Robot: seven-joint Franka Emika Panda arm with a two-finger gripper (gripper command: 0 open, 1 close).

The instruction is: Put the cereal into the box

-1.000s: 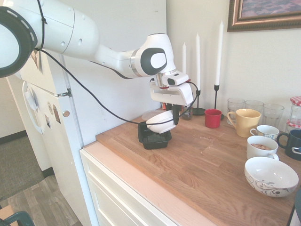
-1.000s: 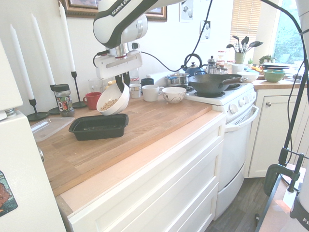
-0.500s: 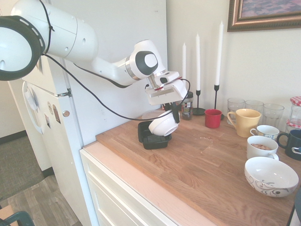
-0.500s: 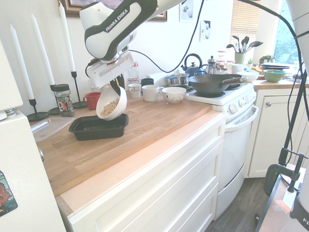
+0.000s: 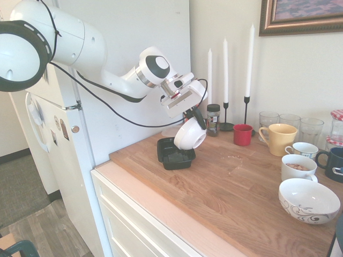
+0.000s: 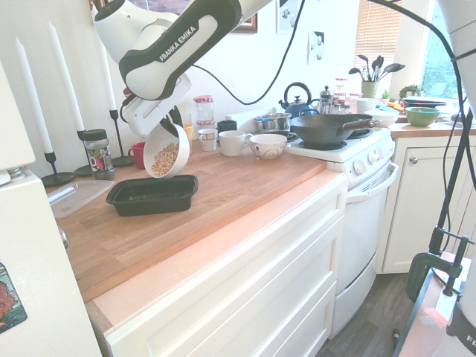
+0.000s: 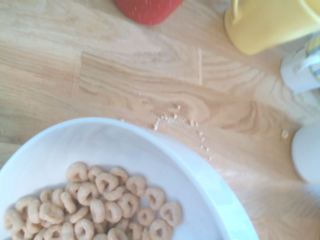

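Wrist view: cereal (image 7: pixel 100 202) fills tilted white bowl (image 6: pixel 165 151) above wooden counter.

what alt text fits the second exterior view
A white robot arm's gripper holds a white bowl of cereal tilted over a black box on a wooden counter, beside a stove.

A: What furniture appears?
B: A light wooden countertop (image 6: pixel 245 186) over white drawer cabinets (image 6: pixel 268 290), beside a white stove (image 6: pixel 357 193).
A: And the lighting?
B: Daylight through 1 blind-covered window (image 6: pixel 378 33); white walls (image 5: pixel 300 69).
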